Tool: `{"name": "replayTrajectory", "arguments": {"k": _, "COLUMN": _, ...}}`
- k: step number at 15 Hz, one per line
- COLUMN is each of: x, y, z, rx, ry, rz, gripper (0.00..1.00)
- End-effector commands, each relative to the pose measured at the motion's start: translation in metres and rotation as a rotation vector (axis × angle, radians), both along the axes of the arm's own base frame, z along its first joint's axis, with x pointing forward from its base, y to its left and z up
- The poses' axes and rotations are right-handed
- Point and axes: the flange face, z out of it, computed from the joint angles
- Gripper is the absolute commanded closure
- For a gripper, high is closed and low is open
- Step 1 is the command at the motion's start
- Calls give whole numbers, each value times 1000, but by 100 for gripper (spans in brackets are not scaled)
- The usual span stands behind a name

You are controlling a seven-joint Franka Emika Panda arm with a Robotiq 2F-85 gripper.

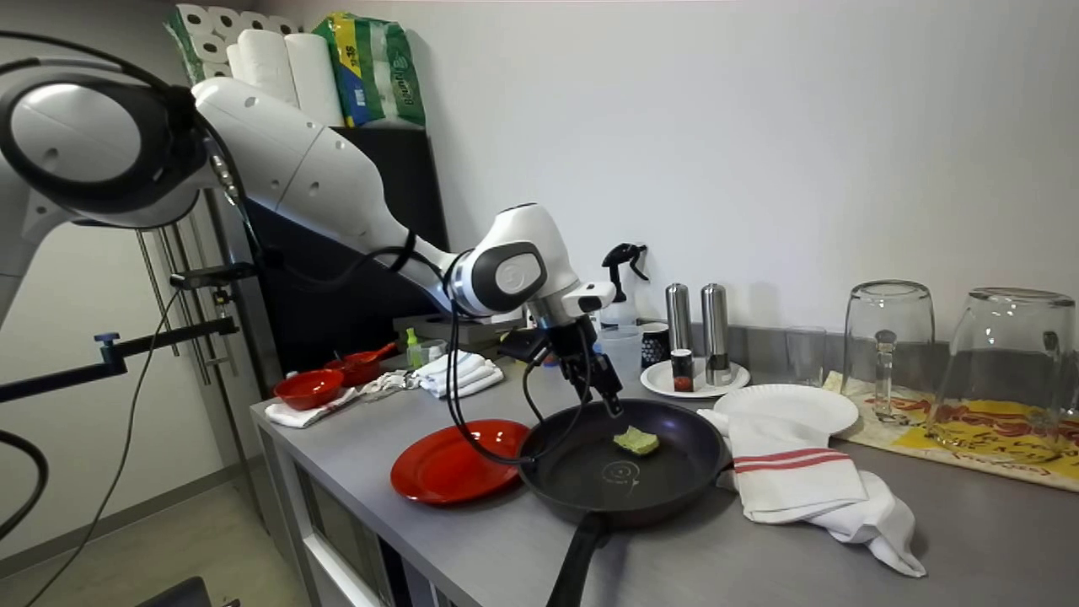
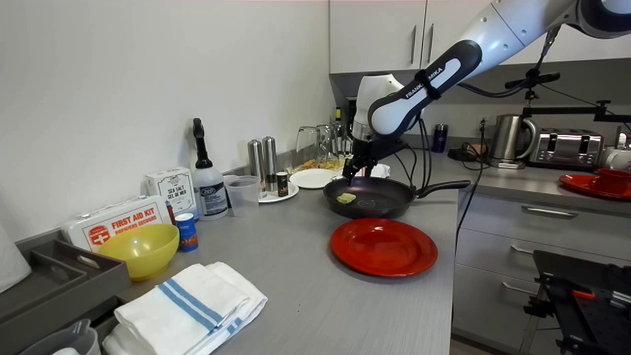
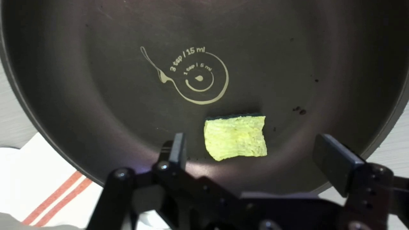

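Above the frying pan (image 1: 590,468), a gripper (image 3: 251,143) with its jaws spread

On the bottom of this black pan lies a small yellow-green piece (image 3: 236,137) with a thin dark edge; what it is made of, I cannot tell. It rests next to the printed measuring circle (image 3: 204,102), on the side away from the long handle (image 1: 580,556). The fingers (image 3: 335,163) of the gripper stand wide apart, one at each side of the piece in the wrist view, and hold nothing. In both exterior views their tips hang above the piece, near to it but not touching.

On the grey counter (image 2: 296,301), a red plate (image 2: 384,246) is just beside the pan, and at another side lies a white towel with red stripes (image 1: 784,489). Close to the towel is a white paper plate (image 1: 792,406). Two glass pitchers (image 1: 885,329) stand upside down on a coloured mat (image 1: 910,438).
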Motion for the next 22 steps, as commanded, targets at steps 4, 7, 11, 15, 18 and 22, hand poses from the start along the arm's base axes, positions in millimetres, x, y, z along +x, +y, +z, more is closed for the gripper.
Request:
{"name": "replayTrajectory", "arguments": {"k": 4, "x": 1, "y": -1, "z": 1, "rx": 1, "ry": -1, "rz": -2, "gripper": 0}}
{"name": "replayTrajectory", "arguments": {"k": 7, "x": -5, "y": 0, "z": -2, "rx": -12, "ry": -8, "rz": 4, "gripper": 0}}
{"name": "replayTrajectory", "arguments": {"k": 11, "x": -6, "y": 0, "z": -14, "rx": -4, "ry": -36, "rz": 10, "gripper": 0}}
{"name": "replayTrajectory", "arguments": {"k": 15, "x": 6, "y": -3, "z": -25, "rx": -12, "ry": -129, "rz": 29, "gripper": 0}}
{"name": "replayTrajectory", "arguments": {"k": 18, "x": 13, "y": -9, "z": -41, "rx": -21, "ry": -134, "rz": 17, "gripper": 0}}
{"name": "replayTrajectory", "arguments": {"k": 22, "x": 22, "y": -16, "z": -57, "rx": -25, "ry": -126, "rz": 7, "gripper": 0}}
